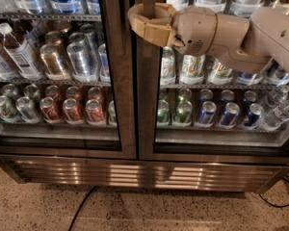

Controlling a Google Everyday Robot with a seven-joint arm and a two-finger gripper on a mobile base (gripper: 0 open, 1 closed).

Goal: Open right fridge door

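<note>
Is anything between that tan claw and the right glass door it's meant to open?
Nothing visible is. The gripper sits at the left frame edge of the right fridge door, high up, beside the seam with the left door.

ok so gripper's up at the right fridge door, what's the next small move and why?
Probably a short pull back toward the camera. The gripper sits at the left frame edge of the right fridge door, by the seam with the left door, and the door looks shut, flush with its twin.
</note>
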